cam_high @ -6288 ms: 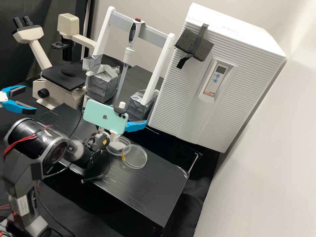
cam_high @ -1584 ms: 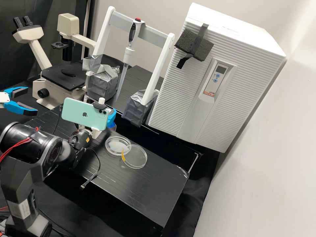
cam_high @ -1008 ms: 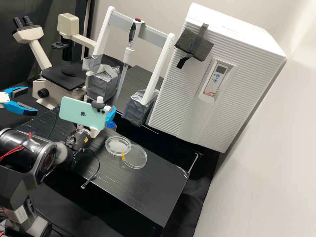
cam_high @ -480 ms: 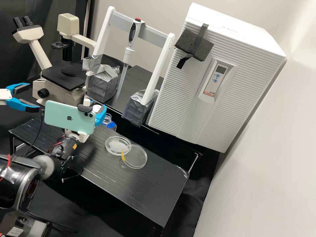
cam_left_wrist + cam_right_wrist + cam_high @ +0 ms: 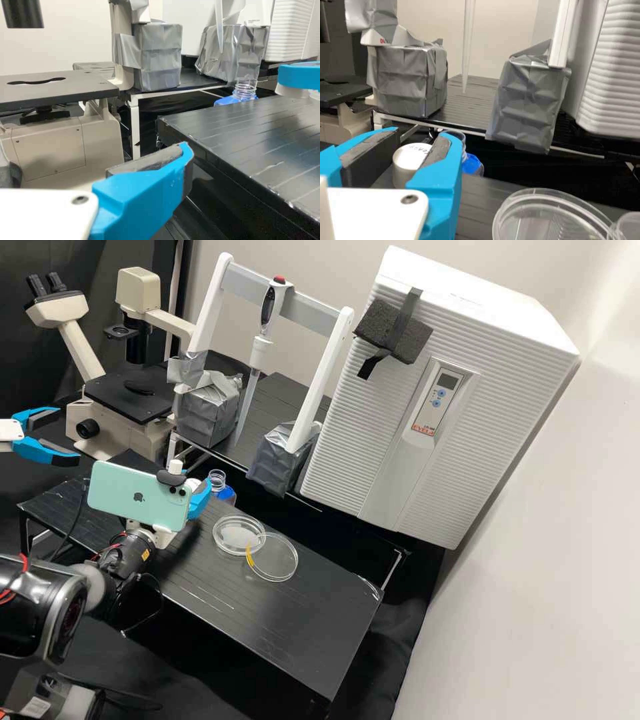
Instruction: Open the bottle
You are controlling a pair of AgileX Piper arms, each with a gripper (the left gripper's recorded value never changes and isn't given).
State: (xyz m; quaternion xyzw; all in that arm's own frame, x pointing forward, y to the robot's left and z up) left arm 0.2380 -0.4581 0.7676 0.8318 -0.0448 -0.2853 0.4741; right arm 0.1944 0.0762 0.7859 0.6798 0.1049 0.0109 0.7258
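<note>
Bottle (image 5: 217, 481), clear light plastic, likely tips easily: hold its body. Right gripper (image 5: 412, 148) pinches grey cap (image 5: 410, 167); left gripper (image 5: 60, 433) spread.

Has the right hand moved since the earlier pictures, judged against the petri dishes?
Yes. The right hand, gripping the cap, has moved left, away from the petri dishes, now left of the bottle.

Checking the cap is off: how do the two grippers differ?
The left gripper is open, empty; the right gripper is shut on the round grey cap. The left hangs off the black bench by the beige microscope; the right is over it, beside the clear bottle. Both have blue fingers.
</note>
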